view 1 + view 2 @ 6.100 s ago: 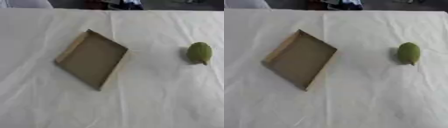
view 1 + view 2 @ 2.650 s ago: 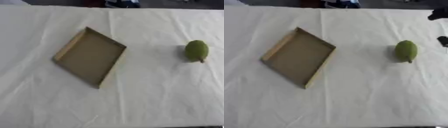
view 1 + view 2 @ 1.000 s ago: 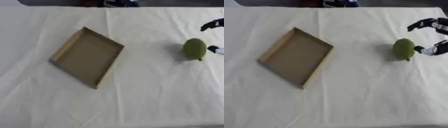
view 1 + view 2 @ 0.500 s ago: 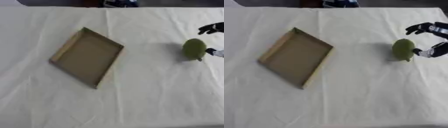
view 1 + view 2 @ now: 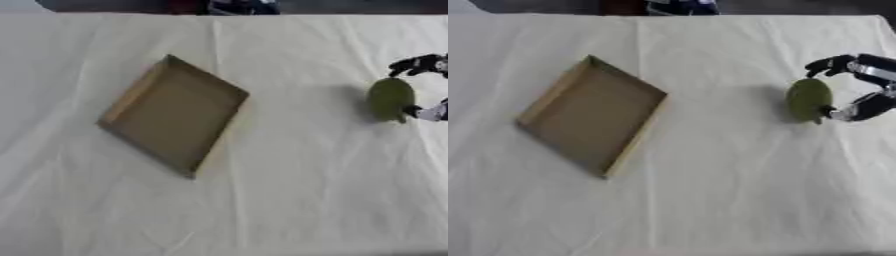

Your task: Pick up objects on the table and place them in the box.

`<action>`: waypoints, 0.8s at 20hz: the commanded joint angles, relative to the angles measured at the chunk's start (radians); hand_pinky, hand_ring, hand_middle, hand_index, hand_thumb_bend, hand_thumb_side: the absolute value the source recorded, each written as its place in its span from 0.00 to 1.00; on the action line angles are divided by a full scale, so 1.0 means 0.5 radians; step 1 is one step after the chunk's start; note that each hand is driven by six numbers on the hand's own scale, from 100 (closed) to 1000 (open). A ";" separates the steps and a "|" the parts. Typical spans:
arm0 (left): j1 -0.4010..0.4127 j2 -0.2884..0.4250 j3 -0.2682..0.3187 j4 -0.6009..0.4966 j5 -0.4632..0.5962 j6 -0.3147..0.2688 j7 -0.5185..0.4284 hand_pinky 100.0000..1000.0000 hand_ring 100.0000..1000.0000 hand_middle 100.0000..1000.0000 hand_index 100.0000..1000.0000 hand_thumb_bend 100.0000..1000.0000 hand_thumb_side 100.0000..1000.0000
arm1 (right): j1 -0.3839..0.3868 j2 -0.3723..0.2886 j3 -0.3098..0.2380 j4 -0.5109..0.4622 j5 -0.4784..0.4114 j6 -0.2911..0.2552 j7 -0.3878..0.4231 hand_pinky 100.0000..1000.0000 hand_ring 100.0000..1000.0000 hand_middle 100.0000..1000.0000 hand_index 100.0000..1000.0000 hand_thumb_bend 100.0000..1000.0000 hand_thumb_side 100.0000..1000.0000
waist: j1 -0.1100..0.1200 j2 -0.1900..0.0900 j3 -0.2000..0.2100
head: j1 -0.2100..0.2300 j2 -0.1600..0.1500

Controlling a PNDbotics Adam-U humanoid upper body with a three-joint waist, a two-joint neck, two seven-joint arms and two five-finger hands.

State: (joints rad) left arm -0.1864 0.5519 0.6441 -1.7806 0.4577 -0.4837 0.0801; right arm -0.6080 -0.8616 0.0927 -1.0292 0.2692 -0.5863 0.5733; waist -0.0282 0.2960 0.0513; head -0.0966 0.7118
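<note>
Right hand (image 5: 866, 85) comes in from the right edge, fingers and thumb spread wide around the green fruit (image 5: 808, 100): fingertips just above its top, thumb tip close by its lower right side. Can't tell if either actually touches. Fruit sits on the white tablecloth (image 5: 710, 190), right side of table, not lifted. Cardboard box (image 5: 592, 116) lies well apart to the left, turned diagonal, shallow, nothing inside. Left hand not seen in either view.

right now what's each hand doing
Left hand: not in view.
Right hand: open, fingers and thumb spread either side of the green fruit, not closed on it.
</note>
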 commanded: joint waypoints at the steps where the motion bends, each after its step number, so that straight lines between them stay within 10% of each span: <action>1: -0.019 0.037 0.011 -0.017 0.015 0.010 -0.003 0.85 0.86 0.68 0.82 0.00 0.55 | -0.043 -0.037 -0.006 0.042 0.060 -0.475 0.464 0.89 0.93 0.81 0.95 0.21 0.00 | 0.003 -0.027 0.004 | -0.010 -0.014; 16: -0.029 0.015 0.014 -0.016 0.022 0.028 -0.008 0.85 0.86 0.67 0.81 0.00 0.55 | -0.098 0.069 0.030 0.140 0.262 -0.460 0.450 0.85 0.86 0.70 0.91 0.24 0.00 | 0.017 -0.020 0.010 | -0.026 -0.019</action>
State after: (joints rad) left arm -0.1935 0.5364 0.6441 -1.7806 0.4657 -0.4729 0.0773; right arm -0.6506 -0.8084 0.1050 -0.9668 0.3784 -0.5889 0.5707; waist -0.0244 0.2992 0.0555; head -0.1068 0.7111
